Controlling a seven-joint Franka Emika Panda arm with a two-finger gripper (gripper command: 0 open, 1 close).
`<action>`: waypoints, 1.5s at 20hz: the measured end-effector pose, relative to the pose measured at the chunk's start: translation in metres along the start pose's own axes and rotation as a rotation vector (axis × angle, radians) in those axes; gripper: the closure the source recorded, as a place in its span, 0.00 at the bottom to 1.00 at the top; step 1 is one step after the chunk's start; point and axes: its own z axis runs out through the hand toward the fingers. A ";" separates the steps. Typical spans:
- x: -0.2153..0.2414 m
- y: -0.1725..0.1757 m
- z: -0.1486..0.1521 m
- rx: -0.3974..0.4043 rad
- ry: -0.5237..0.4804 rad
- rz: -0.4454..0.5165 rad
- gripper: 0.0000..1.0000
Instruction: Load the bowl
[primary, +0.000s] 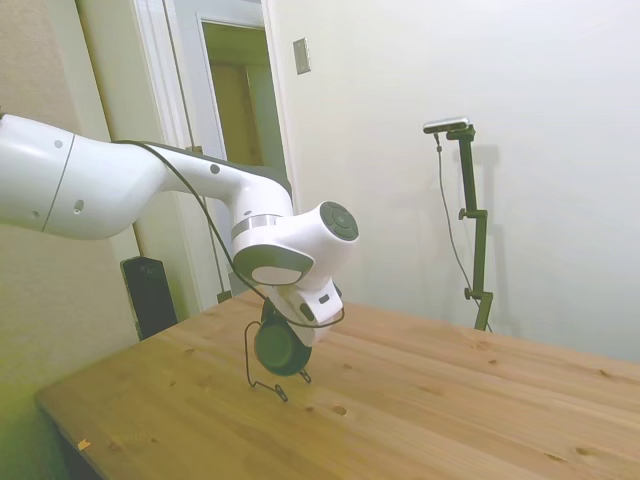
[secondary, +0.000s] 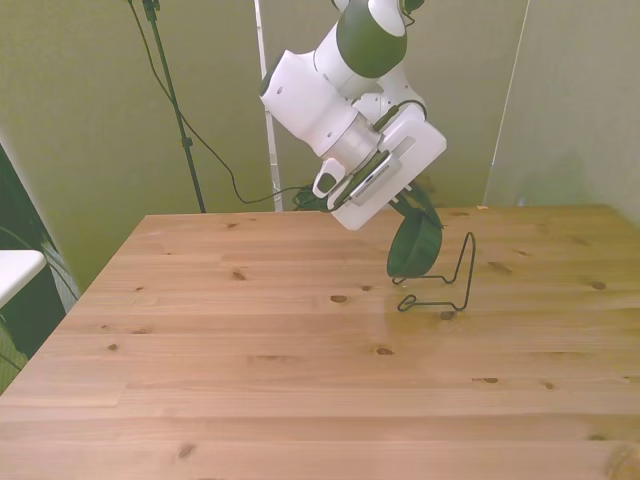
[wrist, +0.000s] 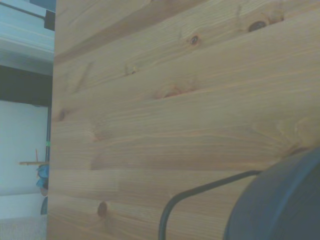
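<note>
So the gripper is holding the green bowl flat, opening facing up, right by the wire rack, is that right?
Not quite. The bowl is tipped on edge, not flat: in the front view its opening faces sideways, away from the rack's upright loop. The rest holds: the gripper holds it by the rim, right by the wire rack.

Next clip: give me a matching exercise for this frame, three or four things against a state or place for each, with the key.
Things:
1. bowl
2. wire rack
3. gripper
4. table

States:
A. stands on the table, thin and black
B. held tipped on edge, off the table, next to the rack
C. bare wood with knots
D. shut on the bowl's rim

Pairs: 1-B, 2-A, 3-D, 4-C
</note>
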 end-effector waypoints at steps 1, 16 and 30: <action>-0.001 -0.001 0.002 -0.001 -0.003 -0.001 1.00; -0.007 -0.010 0.049 -0.046 -0.037 -0.025 1.00; 0.008 -0.002 0.065 -0.058 -0.019 -0.014 1.00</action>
